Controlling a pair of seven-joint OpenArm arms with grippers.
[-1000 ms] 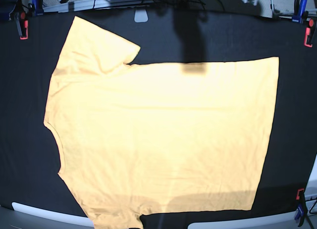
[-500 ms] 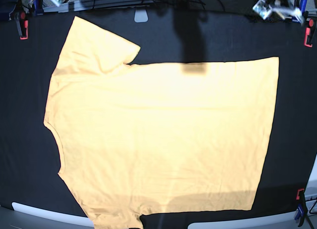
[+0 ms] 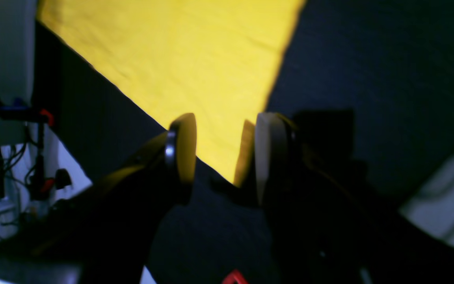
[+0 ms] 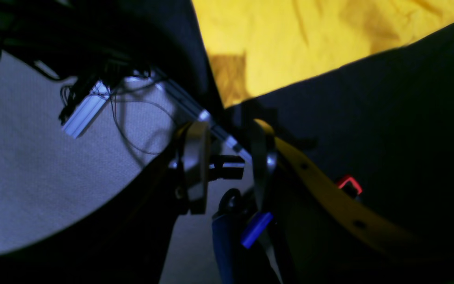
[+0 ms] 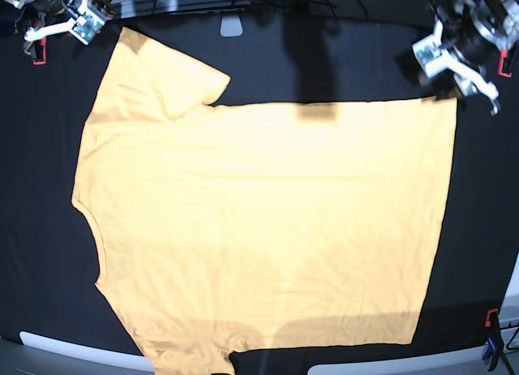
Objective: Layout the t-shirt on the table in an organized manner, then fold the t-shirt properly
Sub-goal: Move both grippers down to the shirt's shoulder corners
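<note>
Now the t-shirt lies flat across the table. My left gripper hangs parted over its hem corner at the far edge, holding nothing. My right gripper, also parted and empty, hovers at the table's far corner just off the sleeve.

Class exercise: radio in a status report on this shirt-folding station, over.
Left gripper open, above the t-shirt's hem corner. Right gripper open, empty, near the sleeve. T-shirt spread flat on the table. Nothing lying on the shirt, over.
</note>
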